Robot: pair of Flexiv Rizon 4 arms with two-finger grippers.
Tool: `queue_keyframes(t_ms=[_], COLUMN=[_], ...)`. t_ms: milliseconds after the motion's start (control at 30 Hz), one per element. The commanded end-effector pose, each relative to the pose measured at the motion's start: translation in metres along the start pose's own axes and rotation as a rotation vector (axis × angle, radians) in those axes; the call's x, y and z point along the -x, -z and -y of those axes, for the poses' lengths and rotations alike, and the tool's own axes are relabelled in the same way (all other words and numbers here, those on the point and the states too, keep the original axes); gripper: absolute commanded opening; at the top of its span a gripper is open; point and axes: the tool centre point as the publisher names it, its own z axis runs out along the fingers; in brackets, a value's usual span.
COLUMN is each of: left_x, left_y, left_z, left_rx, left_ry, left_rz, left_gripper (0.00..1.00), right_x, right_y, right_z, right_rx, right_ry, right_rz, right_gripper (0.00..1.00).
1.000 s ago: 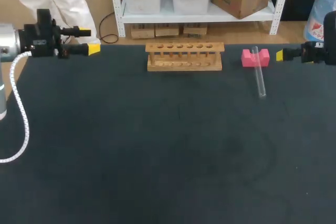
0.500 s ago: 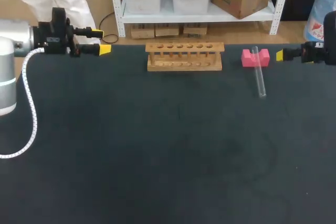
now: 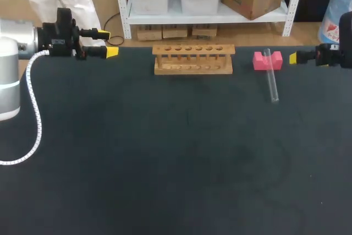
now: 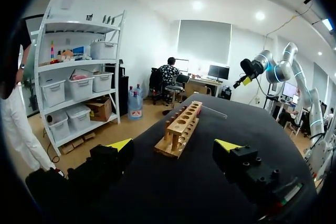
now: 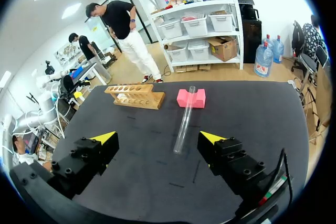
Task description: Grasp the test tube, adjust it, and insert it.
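Observation:
A clear test tube (image 3: pixel 271 81) lies on the black table (image 3: pixel 165 152), its far end resting on a pink block (image 3: pixel 260 60). The wooden rack (image 3: pixel 193 59), with a row of holes, stands at the table's far middle. My right gripper (image 3: pixel 294 57) hovers open at the far right, beside the pink block. In the right wrist view the test tube (image 5: pixel 185 119) lies ahead of the open right gripper (image 5: pixel 157 138), with the pink block (image 5: pixel 191 98) and the rack (image 5: pixel 135 96) beyond. My left gripper (image 3: pixel 108 43) hangs open at the far left; from its wrist view the left gripper (image 4: pixel 174 145) faces the rack (image 4: pixel 181 129) end-on.
A white cable (image 3: pixel 30 119) loops from my left arm over the table's left side. Nothing else stands on the dark tabletop between the rack and the near edge.
My left arm has moved right along the table's far edge, toward the rack. The right arm, the tube and the rack have not moved.

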Motion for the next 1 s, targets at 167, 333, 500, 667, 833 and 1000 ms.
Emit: queue_keyframes(t_ms=[167, 333, 500, 667, 833, 1000], left_x=[-0.001, -0.001, -0.001, -0.001, -0.001, -0.001], left_y=[0.0, 0.0, 0.0, 0.0, 0.0, 0.0], left_z=[0.002, 0.002, 0.002, 0.002, 0.002, 0.002], left_rx=[0.005, 0.005, 0.005, 0.005, 0.005, 0.005], left_ry=[-0.002, -0.002, -0.002, -0.002, -0.002, -0.002], left_rz=[0.003, 0.003, 0.003, 0.003, 0.003, 0.003], left_gripper=[1.0, 1.0, 1.0, 1.0, 1.0, 1.0], right_x=[0.0, 0.0, 0.0, 0.007, 0.009, 0.01], right_y=[0.001, 0.001, 0.001, -0.006, -0.016, -0.032], right_z=[-0.001, -0.001, -0.001, 0.004, 0.009, 0.015], right_rx=[-0.006, -0.006, -0.006, -0.226, -0.411, -0.53], right_ry=[0.0, 0.0, 0.0, 0.038, 0.055, 0.058], right_rz=[0.0, 0.0, 0.0, -0.005, 0.052, 0.121], right_gripper=[1.0, 1.0, 1.0, 1.0, 1.0, 1.0])
